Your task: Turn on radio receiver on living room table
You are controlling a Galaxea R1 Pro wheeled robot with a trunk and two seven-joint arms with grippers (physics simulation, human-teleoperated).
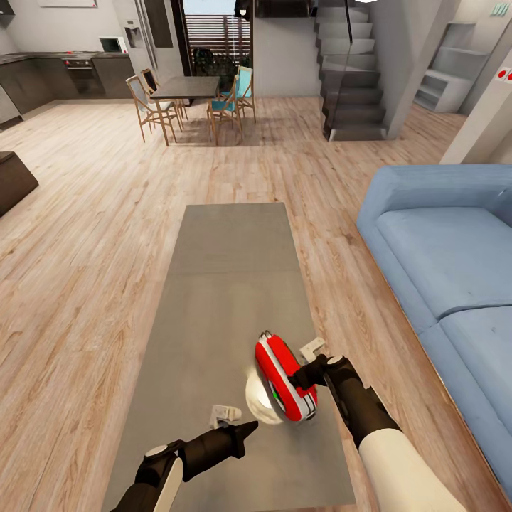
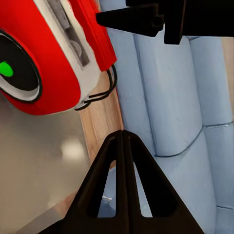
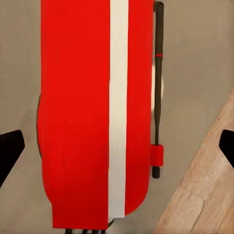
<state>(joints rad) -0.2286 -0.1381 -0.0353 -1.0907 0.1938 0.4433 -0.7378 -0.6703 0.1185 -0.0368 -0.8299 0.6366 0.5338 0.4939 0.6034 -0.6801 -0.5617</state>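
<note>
The red radio receiver (image 1: 283, 378) with white sides stands tilted near the close end of the grey-taupe table (image 1: 231, 284). Its round dial (image 2: 17, 68) shows a small green spot, and its thin wire handle (image 2: 103, 90) sticks out at one end. My right gripper (image 1: 304, 375) is open just over the radio. In the right wrist view its fingertips (image 3: 9, 151) stand wide apart on either side of the radio's red-and-white top (image 3: 92, 122) without touching it. My left gripper (image 1: 247, 429) is shut, and its closed fingers (image 2: 122, 161) point at the radio's face from a short distance.
A long blue sofa (image 1: 448, 256) runs along the table's right side, with a strip of wood floor between them. Far back are a dark dining table with wooden chairs (image 1: 186, 89), a staircase (image 1: 352, 71) and a kitchen counter (image 1: 64, 67). A dark cabinet (image 1: 13, 181) sits at the left.
</note>
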